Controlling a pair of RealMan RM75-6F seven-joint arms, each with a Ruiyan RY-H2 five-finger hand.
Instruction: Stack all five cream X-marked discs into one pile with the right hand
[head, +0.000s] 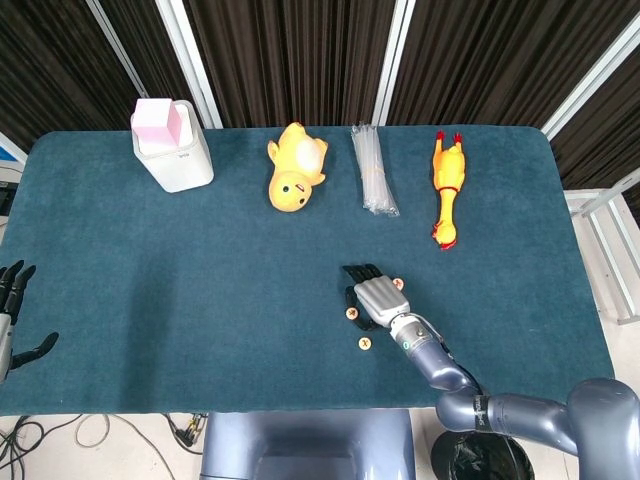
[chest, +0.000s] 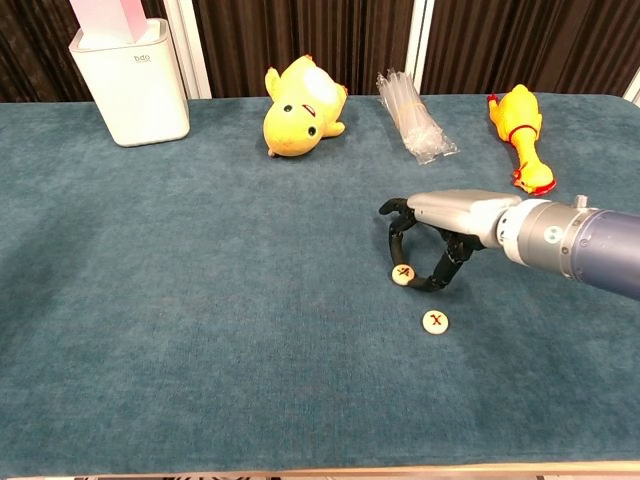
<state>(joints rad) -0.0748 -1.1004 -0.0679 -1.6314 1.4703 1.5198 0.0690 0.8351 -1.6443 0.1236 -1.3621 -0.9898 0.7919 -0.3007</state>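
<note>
Cream disc (chest: 403, 274) lies flat, X up, round so no long axis, mid-table toward front edge. Right hand (chest: 432, 235) arches over it, fingertips (chest: 430, 285) down around it; grasping or only touching, can't tell. Second disc (chest: 435, 321) at hand's 6 o'clock, apart. Left hand (head: 12, 310) w/ fingers spread, off table's left edge.

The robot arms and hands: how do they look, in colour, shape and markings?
The right hand has a silver-grey back and black fingers. Its arm is a round, glossy blue-grey tube with a silver wrist ring bearing a small green mark. The left hand, at the head view's edge, shows black fingers on a grey palm.
</note>
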